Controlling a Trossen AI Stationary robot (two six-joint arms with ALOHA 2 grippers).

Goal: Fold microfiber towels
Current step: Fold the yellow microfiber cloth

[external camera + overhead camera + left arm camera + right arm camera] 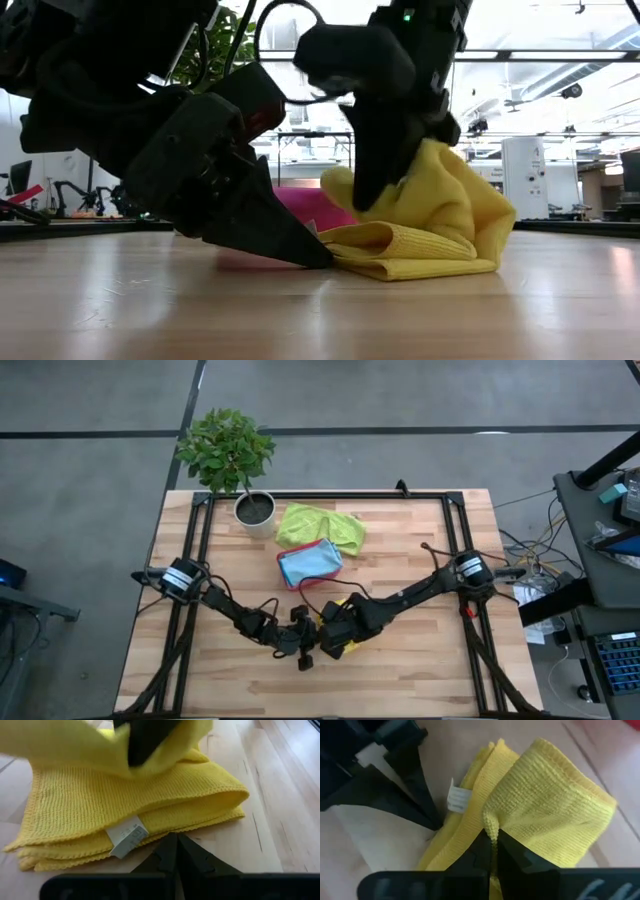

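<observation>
A yellow microfiber towel [430,235] lies folded in several layers near the table's front middle, a white label [127,836] at its edge. My left gripper [322,260] is shut, low on the table, its tips at that edge. My right gripper [492,845] comes down from above, shut on a raised part of the same towel. A lime green towel [322,525] lies crumpled at the far middle. A teal-blue towel [308,560] lies on the pink tray [283,572]. My left gripper's shut fingertips [175,845] lie against the folded yellow towel's edge beside the label, slanting down from the table's left. Whether they pin a layer I cannot tell. My right gripper pinches a bunched bit of the top layer [490,826] between its two fingers, from above, pointing steeply down. That part is lifted over the stack and droops around the fingers; the lower layers [420,265] rest on the table.
A potted plant [254,508] stands at the far left of the table. Black frame rails [200,550] run along the table's sides and back. Bare wood [420,680] lies along the front edge on both sides of the grippers.
</observation>
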